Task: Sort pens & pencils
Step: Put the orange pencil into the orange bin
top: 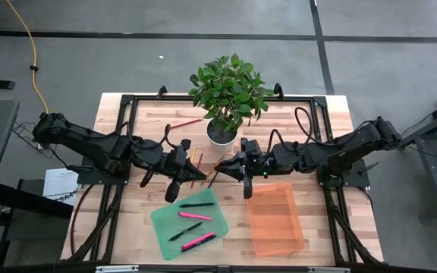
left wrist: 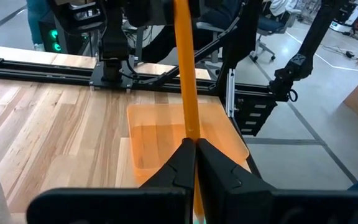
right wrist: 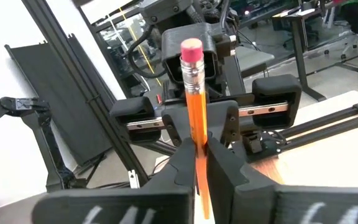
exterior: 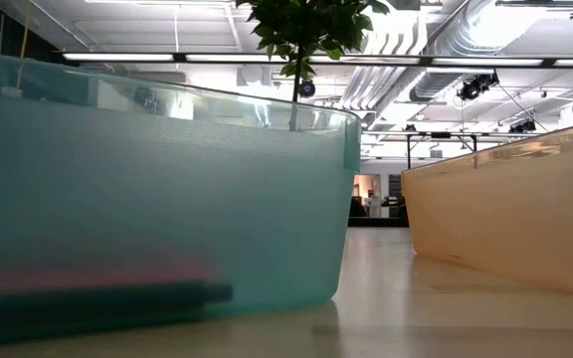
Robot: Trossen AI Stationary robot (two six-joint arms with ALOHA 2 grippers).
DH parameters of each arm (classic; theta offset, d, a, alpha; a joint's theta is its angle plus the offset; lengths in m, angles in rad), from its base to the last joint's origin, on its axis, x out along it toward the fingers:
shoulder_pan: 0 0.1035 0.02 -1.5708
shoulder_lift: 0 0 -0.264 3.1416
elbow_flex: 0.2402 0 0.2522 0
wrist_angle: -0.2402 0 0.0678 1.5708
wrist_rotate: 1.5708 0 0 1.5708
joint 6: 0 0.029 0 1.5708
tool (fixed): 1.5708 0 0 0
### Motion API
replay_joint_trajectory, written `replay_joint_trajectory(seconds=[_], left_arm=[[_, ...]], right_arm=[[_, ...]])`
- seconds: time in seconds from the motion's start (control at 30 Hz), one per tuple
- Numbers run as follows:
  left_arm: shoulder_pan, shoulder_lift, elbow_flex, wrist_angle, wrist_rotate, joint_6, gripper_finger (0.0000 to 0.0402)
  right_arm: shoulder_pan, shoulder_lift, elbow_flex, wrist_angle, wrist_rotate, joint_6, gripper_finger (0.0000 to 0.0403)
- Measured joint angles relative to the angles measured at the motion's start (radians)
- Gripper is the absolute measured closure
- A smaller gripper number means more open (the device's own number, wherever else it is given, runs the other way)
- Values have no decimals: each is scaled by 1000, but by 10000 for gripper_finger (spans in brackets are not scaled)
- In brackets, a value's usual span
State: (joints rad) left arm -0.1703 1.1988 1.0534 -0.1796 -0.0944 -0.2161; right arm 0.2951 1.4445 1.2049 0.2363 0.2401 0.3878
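Observation:
An orange pencil (left wrist: pixel 185 74) with a pink eraser (right wrist: pixel 191 48) hangs upright in the air between my two grippers, over the table's middle. My left gripper (left wrist: pixel 194 146) is shut on it from the left, and my right gripper (right wrist: pixel 197 148) from the right. In the high view they face each other (top: pixel 194 168) (top: pixel 224 167). More pencils (top: pixel 196 158) lie flat on the wood beside them, and a red one (top: pixel 187 122) lies farther back. Black and pink pens (top: pixel 190 216) lie in the green tray (top: pixel 161 222). My left gripper pinches the orange pencil's shaft (left wrist: pixel 190 127) between its two fingers, coming nearly level from the table's left, fingers across the pencil. The pencil is lifted clear and upright. My right gripper pinches the same shaft (right wrist: pixel 196 134) between its two fingers, level from the table's right, fingers across it. The eraser end points past the right fingers.
The orange tray (top: pixel 294 227) sits near the front right, close to the green tray, whose teal wall (exterior: pixel 167 199) fills the low view beside the orange wall (exterior: pixel 505 219). A potted plant (top: pixel 226 98) stands behind the grippers. Black frame rails (top: pixel 203 97) run along the table's edges.

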Motion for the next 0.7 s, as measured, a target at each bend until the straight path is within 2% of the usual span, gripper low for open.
replay_joint_trajectory(seconds=[0.4, 0.7], left_arm=[[1, 0, 0, -6, 3, 3, 401], [1, -38, -1, -90, -4, 10, 401]], right_arm=[[0, 0, 0, 14, -6, 0, 402], [20, 0, 0, -126, 4, 60, 402]])
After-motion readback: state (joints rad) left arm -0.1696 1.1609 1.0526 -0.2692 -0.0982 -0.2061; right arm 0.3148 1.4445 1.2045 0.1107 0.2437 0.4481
